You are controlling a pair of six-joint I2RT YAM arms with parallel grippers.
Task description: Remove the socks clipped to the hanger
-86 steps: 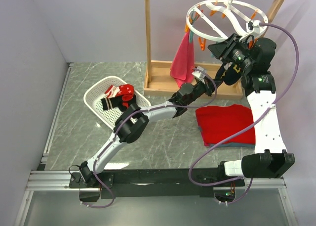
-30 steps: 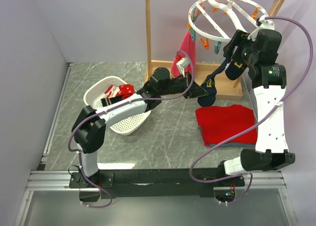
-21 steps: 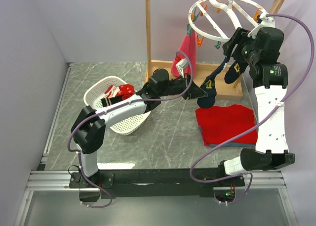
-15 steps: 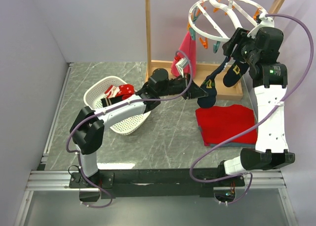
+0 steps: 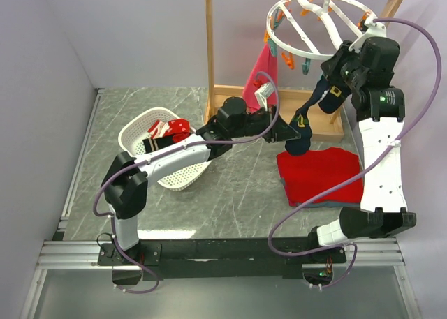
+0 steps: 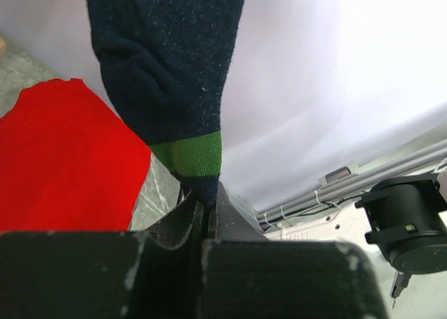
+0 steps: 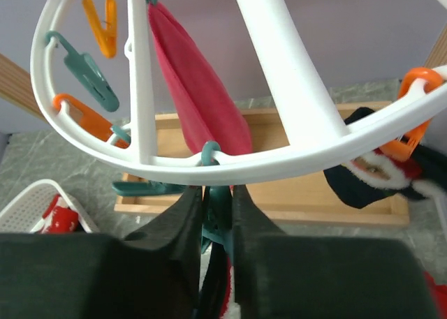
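Unclipping step. The left gripper [image 6: 208, 197] is clamping shut on the lower end of the navy sock [image 6: 167, 75], which is hanging beneath the hanger [image 7: 293, 158] rim. The right gripper [image 7: 217, 193] is squeezing the teal clip [image 7: 218, 211]. The next move likely calls for pulling the sock down.

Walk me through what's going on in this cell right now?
Both arms are working one navy sock with a green band. The left end effector is shut on its lower end, while the right end effector pinches the teal clip on the white drying hanger that appears to hold it. Other socks already lie in the white basket; another dark sock hangs from an orange clip.
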